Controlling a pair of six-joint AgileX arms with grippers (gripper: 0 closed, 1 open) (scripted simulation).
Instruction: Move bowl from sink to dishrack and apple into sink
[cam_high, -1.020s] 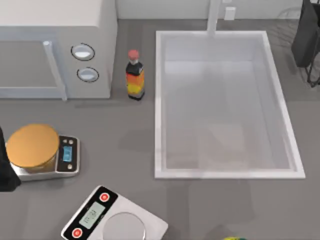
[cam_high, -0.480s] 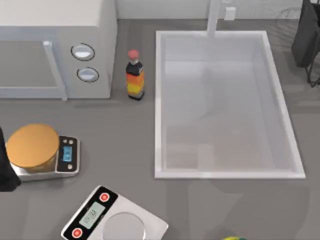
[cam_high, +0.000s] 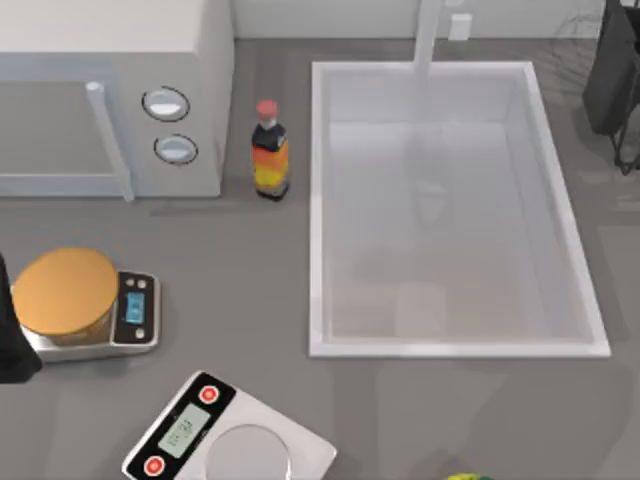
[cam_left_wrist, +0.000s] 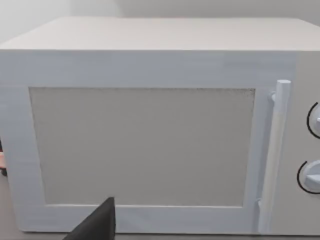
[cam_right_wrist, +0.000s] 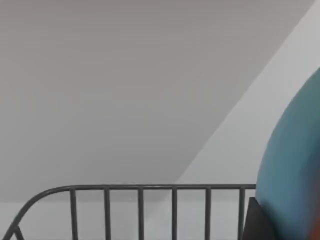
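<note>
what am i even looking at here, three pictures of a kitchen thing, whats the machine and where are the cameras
This is a rendered simulation of two AgileX robot arms working at a grey table. One camera looks down from above; the other two sit on the arms' wrists.

From above you see a large white rectangular sink with nothing in its basin, a white microwave, a small dark sauce bottle with a red cap, a kitchen scale carrying a flat orange disc, a second silver scale, and a yellow-green round thing at the bottom edge.

The left arm is parked at the top view's left edge; its wrist camera faces the microwave door.

The right wrist camera shows the glossy blue bowl close up, beside the thin dark grey wire dishrack. Whether the bowl is gripped is unclear.
</note>
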